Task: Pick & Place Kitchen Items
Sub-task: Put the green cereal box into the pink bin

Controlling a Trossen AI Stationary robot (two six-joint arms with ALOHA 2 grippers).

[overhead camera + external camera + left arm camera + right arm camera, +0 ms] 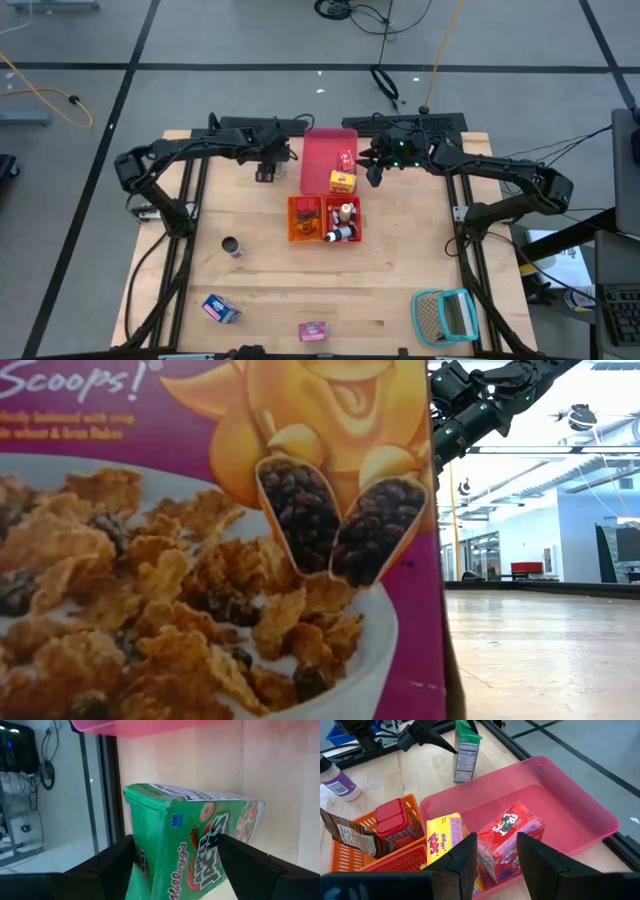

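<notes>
Purple cereal box [210,540] fills the low view's foreground. Mid-frame from above, an orange tray [322,218] holds bottles; behind it a pink tray [318,152] carries red [510,842] and yellow [445,842] boxes under the right gripper [496,855], fingers apart, empty. Upper left, the left gripper [175,865] straddles a green box [200,835], jaws wide.

Pale wood tabletop [400,290], smooth with visible grain. The pink tray [580,810] at the frame's centre is smooth, slightly glossy plastic. The green cereal box [195,840] is printed cardboard with a satin sheen.
</notes>
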